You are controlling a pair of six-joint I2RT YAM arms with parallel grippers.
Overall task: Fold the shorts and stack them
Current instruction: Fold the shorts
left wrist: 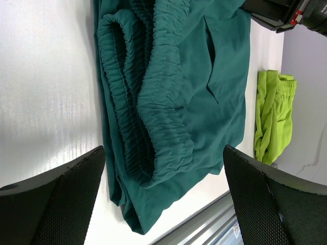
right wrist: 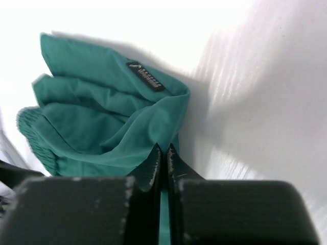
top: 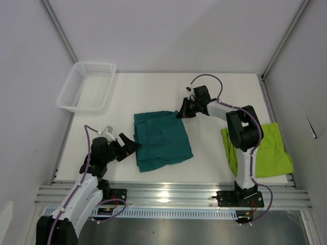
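On the white table (top: 214,92), the dark teal shorts (top: 162,140) lie folded in the middle. Their long side runs far to near, with the stretchy waistband on the left. The lime green shorts (top: 268,150) sit at the table's right edge (a bit crumpled). The white mesh basket (top: 65,92) is at its far left corner. The right gripper (top: 183,111) pinches the dark teal shorts' far right corner. The left gripper (top: 133,145), at the table's near left, gapes wide and holds nothing.
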